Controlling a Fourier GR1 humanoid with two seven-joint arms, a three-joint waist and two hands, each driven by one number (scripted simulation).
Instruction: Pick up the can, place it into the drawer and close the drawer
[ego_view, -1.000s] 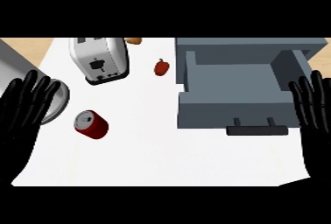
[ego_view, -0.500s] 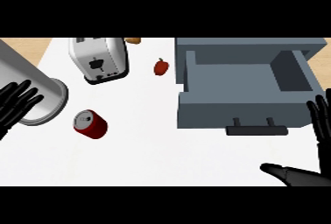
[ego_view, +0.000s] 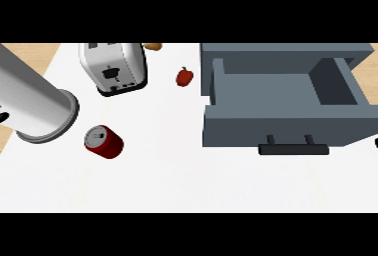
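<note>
A white table carries a red can standing upright at left, a silver toaster behind it, a small red pepper, and an open grey drawer at right.

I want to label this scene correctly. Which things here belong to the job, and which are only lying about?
For the job:
- red can, standing upright on the counter
- grey drawer, pulled open, with a dark handle

Only lying about:
- toaster
- red pepper
- large silver cylinder at the left
</note>
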